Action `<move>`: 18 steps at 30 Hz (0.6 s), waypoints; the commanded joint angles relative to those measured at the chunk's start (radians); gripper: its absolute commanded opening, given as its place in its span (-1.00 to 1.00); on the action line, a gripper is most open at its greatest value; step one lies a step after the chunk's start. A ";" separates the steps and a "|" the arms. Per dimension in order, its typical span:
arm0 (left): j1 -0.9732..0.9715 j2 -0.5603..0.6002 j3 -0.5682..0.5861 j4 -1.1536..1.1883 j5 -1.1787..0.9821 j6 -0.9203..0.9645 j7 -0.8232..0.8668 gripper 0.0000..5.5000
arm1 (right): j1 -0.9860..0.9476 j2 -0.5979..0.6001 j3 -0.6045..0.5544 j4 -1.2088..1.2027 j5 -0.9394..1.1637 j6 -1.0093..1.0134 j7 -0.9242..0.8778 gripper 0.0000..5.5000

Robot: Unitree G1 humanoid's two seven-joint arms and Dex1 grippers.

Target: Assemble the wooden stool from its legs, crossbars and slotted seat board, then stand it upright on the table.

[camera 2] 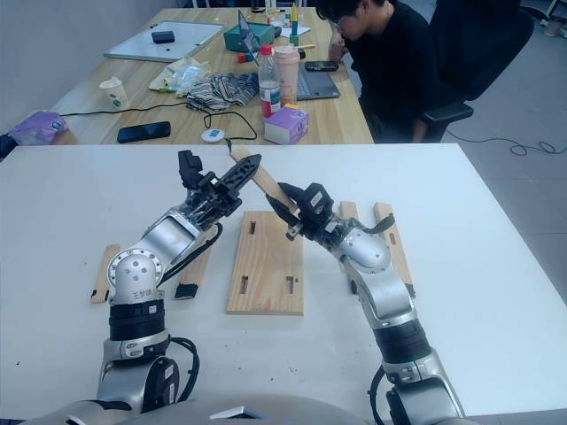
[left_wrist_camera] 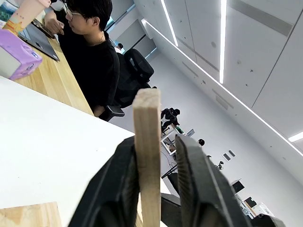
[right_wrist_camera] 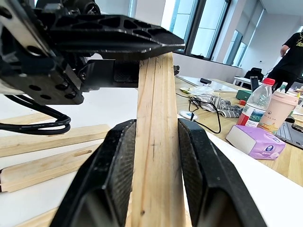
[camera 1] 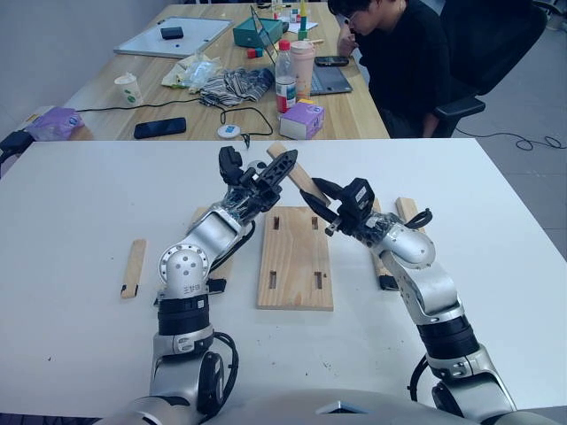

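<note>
Head view: left end effector (camera 1: pixel 279 166) and right end effector (camera 1: pixel 321 198) both clamp one wooden leg (camera 1: pixel 306 184), with the seat board (camera 1: pixel 295 266) below them on the table (camera 1: pixel 80 221). Left wrist view: its fingers (left_wrist_camera: pixel 120 179) pinch the leg near its end. Right wrist view: that end effector's pads (right_wrist_camera: pixel 118 161) press both faces of the leg.

The slotted seat board (camera 1: pixel 295 258), pale wood with four slots, lies flat mid-surface. Above its far end a wooden bar (camera 1: pixel 299 180) slants, clamped by the left claw (camera 1: pixel 282 168) and the right claw (camera 1: pixel 321 202). A short bar (camera 1: pixel 134 266) lies toward the left edge, and further bars (camera 1: pixel 406 209) lie right of the board.
</note>
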 commanded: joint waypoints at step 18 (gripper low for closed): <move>0.026 0.142 0.135 0.086 0.159 -0.127 -0.015 -0.87 | 0.037 -0.086 -0.069 0.031 0.012 0.012 0.046 0.02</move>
